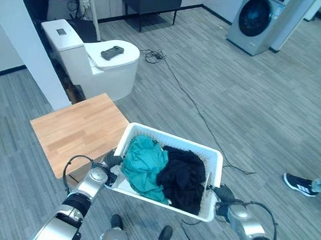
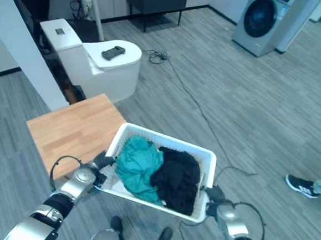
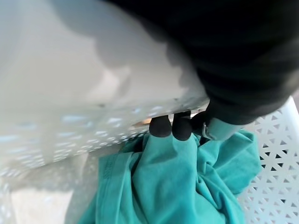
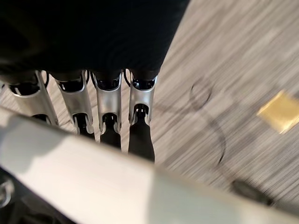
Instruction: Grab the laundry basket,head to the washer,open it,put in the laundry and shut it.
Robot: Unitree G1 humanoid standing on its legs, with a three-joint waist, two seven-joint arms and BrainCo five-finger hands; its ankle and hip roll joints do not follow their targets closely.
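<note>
Two garments: a teal cloth and a black cloth lie side by side inside the white laundry basket, teal toward the robot's left, black toward its right, touching in the middle.
Basket position: held up off the floor in front of the robot, between its two hands, one short end overlapping the near corner of the wooden table as seen from the head; whether it touches the table cannot be told.
Basket build: white plastic, perforated walls, rolled rim.
Left hand: at the basket's left short end; in its wrist view the dark fingertips are curled over the rim and press against the teal cloth, so the fingers are hooked round the rim.
Right hand: at the basket's right short end; in its wrist view the silver fingers run down behind the white rim with the tips hidden, bent round the edge and gripping it.
Washer: grey front-loader with a round dark door that looks closed, standing far across the room, well apart from the basket.
Toilet: white, lid down, beyond the table; a dark remote-like object lies on the lid.
Floor: grey wood-look planks, a thin black cable trailing across it from near the toilet.
Person: a dark shoe with white sole at the right edge, well apart from the basket.
</note>
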